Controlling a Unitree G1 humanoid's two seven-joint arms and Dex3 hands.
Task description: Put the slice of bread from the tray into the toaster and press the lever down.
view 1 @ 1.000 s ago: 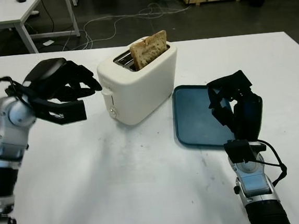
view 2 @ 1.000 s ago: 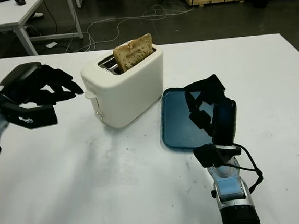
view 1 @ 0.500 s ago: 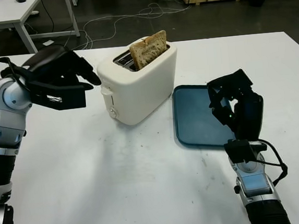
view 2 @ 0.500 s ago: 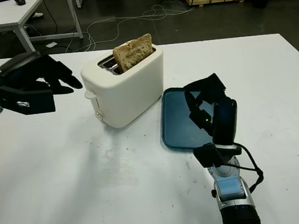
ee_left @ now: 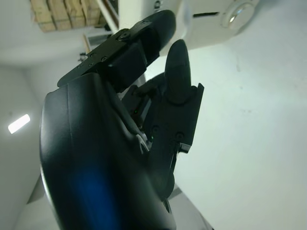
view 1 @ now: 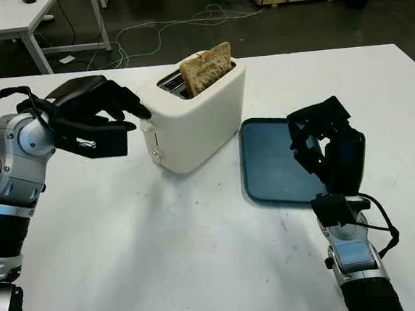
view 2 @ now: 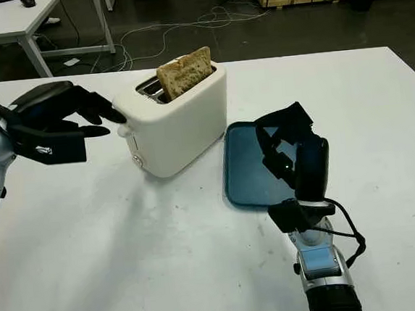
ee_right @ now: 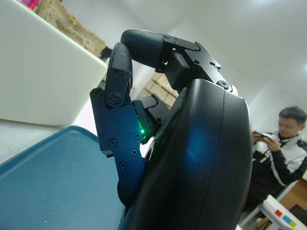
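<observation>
With the bread (view 1: 206, 68) upright in the toaster (view 1: 193, 117), the lever (view 1: 147, 129) sits just beyond the empty, uncurled left hand (view 1: 99, 121)'s fingertips (view 1: 140, 112), slightly below; the right hand (view 1: 327, 149) is farther.

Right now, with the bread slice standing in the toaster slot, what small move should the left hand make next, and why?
Probably ease the left hand down onto the lever and press. The bread slice sits high in the white toaster, the lever looks unpressed, and the fingertips hover just above it. The right hand idles over the blue tray.
</observation>
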